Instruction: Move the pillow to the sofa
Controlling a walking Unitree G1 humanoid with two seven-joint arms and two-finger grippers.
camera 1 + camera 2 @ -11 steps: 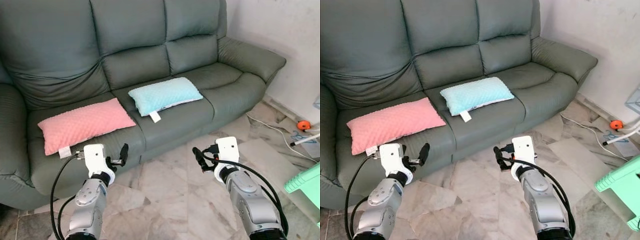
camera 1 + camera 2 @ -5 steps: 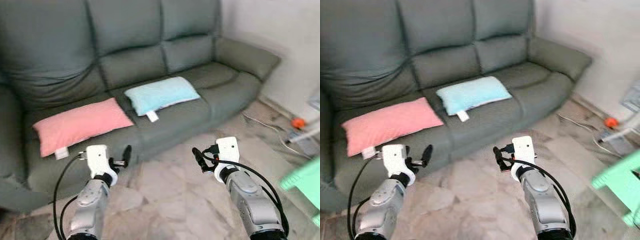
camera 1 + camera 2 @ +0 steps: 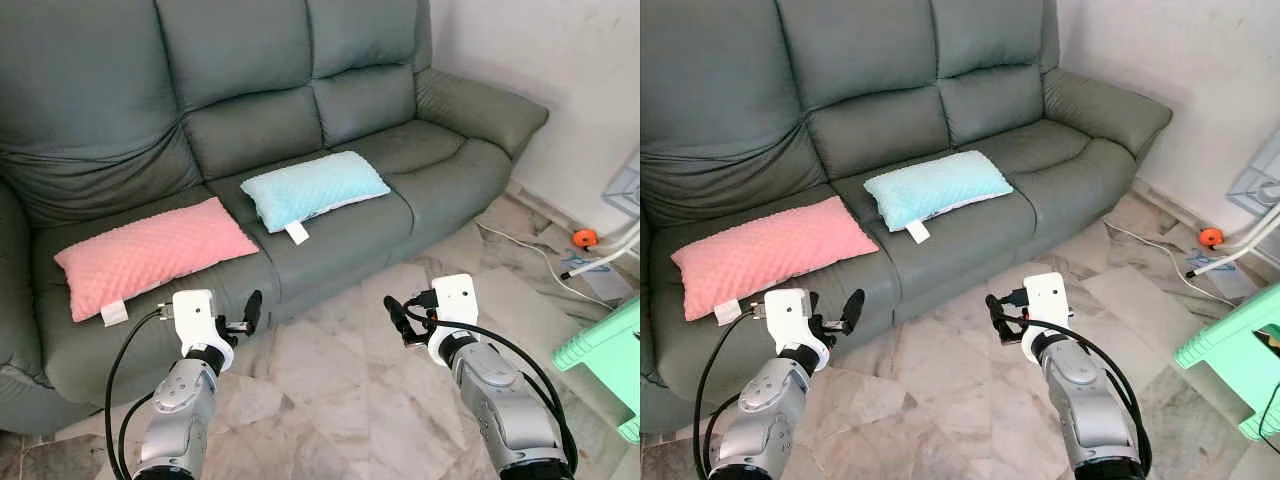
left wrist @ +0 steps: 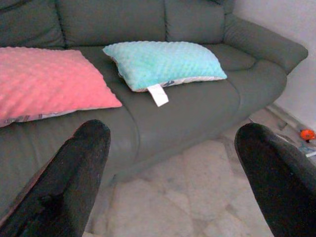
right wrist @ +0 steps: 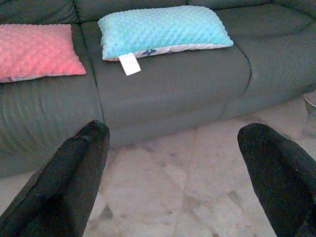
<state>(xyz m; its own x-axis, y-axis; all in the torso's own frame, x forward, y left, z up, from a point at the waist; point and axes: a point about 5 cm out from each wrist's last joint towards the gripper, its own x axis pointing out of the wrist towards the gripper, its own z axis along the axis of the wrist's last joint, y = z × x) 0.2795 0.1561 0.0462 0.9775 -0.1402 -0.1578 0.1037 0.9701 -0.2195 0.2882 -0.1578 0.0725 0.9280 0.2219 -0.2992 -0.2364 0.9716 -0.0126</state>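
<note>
Black-fingered left gripper (image 3: 248, 312) and right gripper (image 3: 397, 318) both spread wide and holding nothing, hovering over the marble floor (image 3: 330, 380) just in front of the sofa (image 3: 250, 130). Silver arms raised forward side by side at about the same height, wrists turned inward so the fingers face each other. Dimpled, soft, rectangular pink pillow (image 3: 150, 255) lying flat on the left seat of the grey-green leather sofa, matching turquoise pillow (image 3: 312, 188) flat on the middle seat, each with a white tag at its front edge.
</note>
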